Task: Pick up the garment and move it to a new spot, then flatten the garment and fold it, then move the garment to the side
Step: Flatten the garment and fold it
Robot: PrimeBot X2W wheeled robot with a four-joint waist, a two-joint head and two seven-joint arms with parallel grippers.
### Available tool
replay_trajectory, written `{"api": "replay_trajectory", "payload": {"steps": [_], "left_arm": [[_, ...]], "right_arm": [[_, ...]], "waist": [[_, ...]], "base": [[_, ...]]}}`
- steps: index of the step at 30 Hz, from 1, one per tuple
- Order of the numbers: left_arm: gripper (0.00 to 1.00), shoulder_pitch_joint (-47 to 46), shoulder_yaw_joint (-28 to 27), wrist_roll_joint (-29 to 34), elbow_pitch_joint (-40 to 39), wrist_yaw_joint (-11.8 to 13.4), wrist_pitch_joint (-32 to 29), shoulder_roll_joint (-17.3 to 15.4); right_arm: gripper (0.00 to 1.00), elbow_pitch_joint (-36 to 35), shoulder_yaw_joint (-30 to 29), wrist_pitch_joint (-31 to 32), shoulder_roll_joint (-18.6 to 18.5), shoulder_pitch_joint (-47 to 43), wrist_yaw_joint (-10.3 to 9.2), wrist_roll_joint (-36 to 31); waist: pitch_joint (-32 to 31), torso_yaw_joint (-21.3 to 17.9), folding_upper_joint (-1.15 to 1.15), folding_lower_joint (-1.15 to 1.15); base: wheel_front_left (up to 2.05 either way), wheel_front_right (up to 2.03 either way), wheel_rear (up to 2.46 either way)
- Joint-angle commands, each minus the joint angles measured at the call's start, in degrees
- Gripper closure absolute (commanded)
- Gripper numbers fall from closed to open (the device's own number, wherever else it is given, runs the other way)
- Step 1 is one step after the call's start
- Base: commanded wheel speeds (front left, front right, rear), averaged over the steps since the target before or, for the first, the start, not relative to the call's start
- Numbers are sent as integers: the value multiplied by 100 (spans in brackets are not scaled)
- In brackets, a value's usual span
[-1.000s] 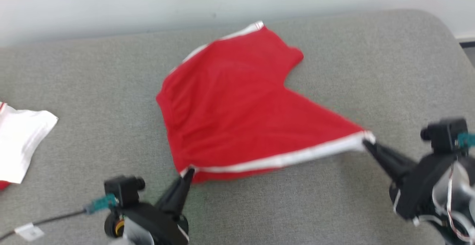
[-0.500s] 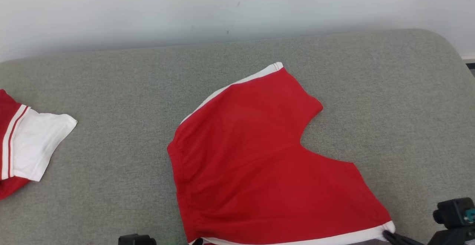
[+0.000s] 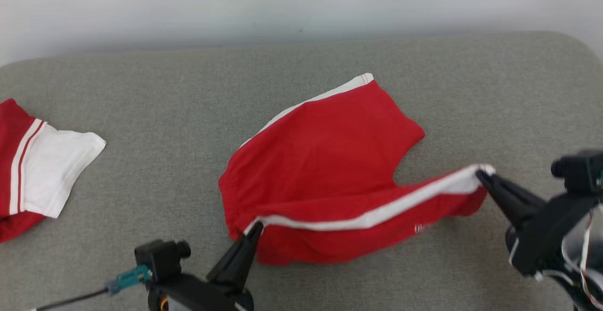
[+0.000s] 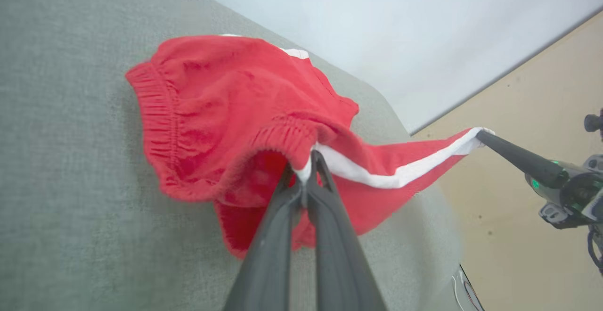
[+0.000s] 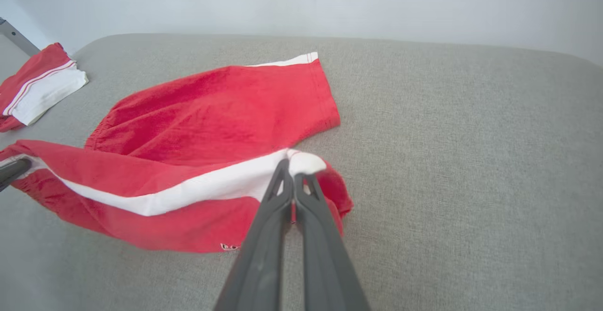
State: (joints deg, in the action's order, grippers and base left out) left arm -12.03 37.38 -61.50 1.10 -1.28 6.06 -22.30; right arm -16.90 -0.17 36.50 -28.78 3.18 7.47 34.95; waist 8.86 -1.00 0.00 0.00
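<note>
Hidden: the spare garment (image 3: 47, 169), red and white, is cut off by the head view's left edge. A small mark (image 3: 420, 228) low on the shorts (image 3: 330, 151) is too blurred to read. Cloth under the raised fold is out of sight.
Left gripper (image 3: 254, 228): pinched tight on the waistband end of the white stripe (image 3: 377, 213).
Right gripper (image 3: 480, 174): pinched tight on the stripe's hem end, held above the cushion (image 3: 141, 94).
Shorts: red, mid-cushion. The far leg lies flat. The near side is lifted, its stripe stretched between both grippers.
</note>
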Motion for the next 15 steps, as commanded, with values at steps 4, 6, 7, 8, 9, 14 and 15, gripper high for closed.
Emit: {"api": "replay_trajectory", "payload": {"steps": [4, 6, 7, 8, 9, 14, 15], "left_arm": [[100, -586, -148, 31, 426, 63, 150, 317], [100, -850, -217, 39, 644, 89, 215, 469], [100, -970, -249, 48, 759, 104, 248, 531], [100, -1087, -277, 55, 876, 112, 271, 598], [100, -1191, -303, 53, 995, 113, 300, 663], [100, -1648, -425, 14, 1475, 97, 445, 940], [100, -1720, -440, 13, 1547, 93, 463, 983]], "right_arm": [[100, 671, 464, -461, -196, 1066, 7, -169], [100, 1005, 695, -652, -257, 1534, 7, -249], [100, 1185, 813, -731, -282, 1758, 7, -290], [100, 1356, 926, -800, -282, 1971, 7, -294], [100, 1515, 1038, -873, -290, 2177, 7, -303], [100, 2339, 1425, -1264, -264, 3063, 7, -364], [100, 2491, 1478, -1355, -277, 3223, 7, -379]], "waist": [[303, 213, 0, 0], [428, 283, 0, 0], [479, 315, 0, 0], [544, 350, 0, 0], [596, 380, 0, 0], [861, 530, 0, 0], [919, 563, 0, 0]], "base": [[0, 0, 0], [0, 0, 0], [0, 0, 0], [0, 0, 0], [0, 0, 0], [0, 0, 0], [0, 0, 0]]}}
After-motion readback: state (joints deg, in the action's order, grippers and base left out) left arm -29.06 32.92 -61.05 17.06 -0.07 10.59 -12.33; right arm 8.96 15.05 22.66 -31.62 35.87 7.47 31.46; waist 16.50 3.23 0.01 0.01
